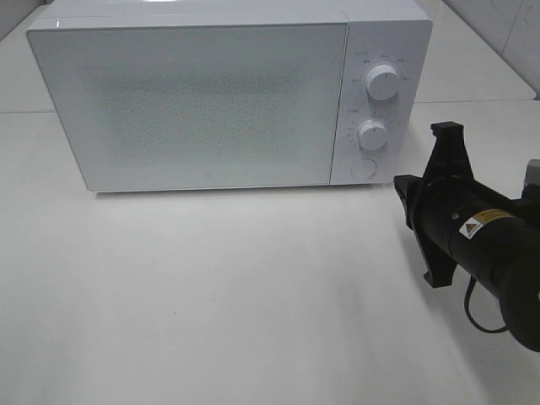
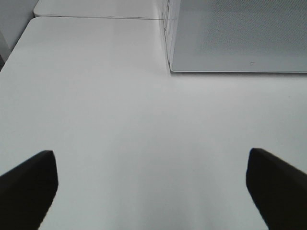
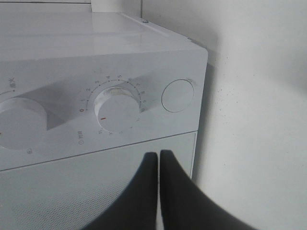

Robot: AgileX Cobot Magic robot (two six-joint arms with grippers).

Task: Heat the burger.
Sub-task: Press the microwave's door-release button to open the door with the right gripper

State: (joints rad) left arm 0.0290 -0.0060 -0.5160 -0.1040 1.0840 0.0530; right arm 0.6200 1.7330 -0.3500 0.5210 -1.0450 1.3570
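The burger is out of view in every frame. A white microwave point(image 1: 194, 101) stands at the back of the table with its door closed; its frosted door point(image 2: 240, 38) also fills a corner of the left wrist view. My right gripper point(image 1: 399, 182) is shut on nothing and floats just in front of the control panel's lower right. In the right wrist view its closed tips point(image 3: 159, 155) show over the edge of the door, below the timer knob point(image 3: 117, 111) and the round button point(image 3: 177, 95). My left gripper point(image 2: 151, 155) is open over bare table, left of the microwave.
The control panel carries an upper knob point(image 1: 382, 84), a lower knob point(image 1: 372, 134) and a round button point(image 1: 364, 168). The white table point(image 1: 236, 295) stretches in front of the microwave. A second white tabletop point(image 2: 96, 8) adjoins at the back.
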